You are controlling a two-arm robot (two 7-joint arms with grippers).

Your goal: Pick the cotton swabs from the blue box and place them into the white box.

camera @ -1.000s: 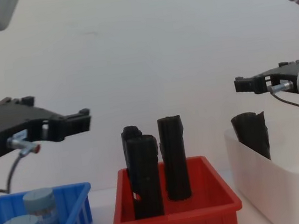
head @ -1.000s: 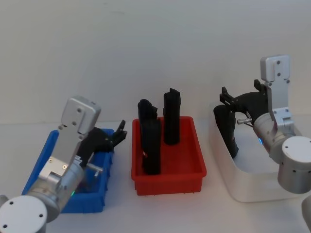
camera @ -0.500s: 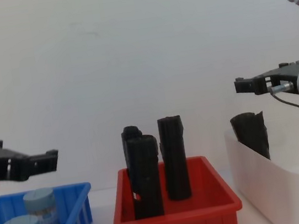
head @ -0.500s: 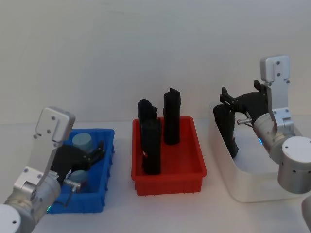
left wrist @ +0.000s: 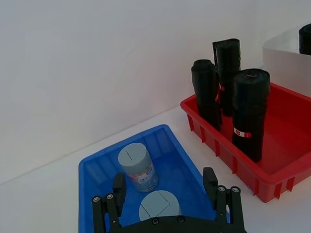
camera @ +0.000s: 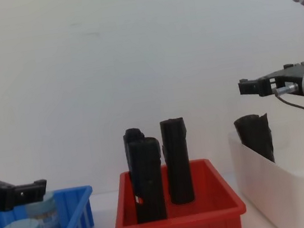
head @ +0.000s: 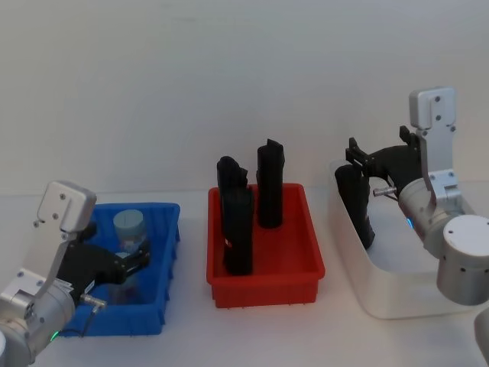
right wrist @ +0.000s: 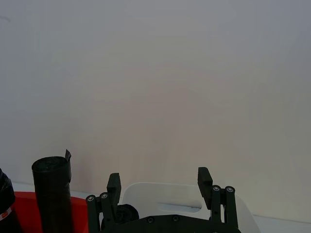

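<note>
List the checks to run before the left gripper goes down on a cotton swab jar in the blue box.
1. Is the left gripper open: ok, its fingers are wide apart.
2. Lined up: ok, it hovers over the blue box with the near cotton swab jar between its fingers' lines.
3. Jars upright: ok, the near one and the far cotton swab jar both stand.
4. Finger room beside the far jar: cannot tell.
5. Room in the white box: ok, there is bare floor beside a leaning black roll.
6. Drop path free: not ok, the open right gripper hovers over the white box.
</note>
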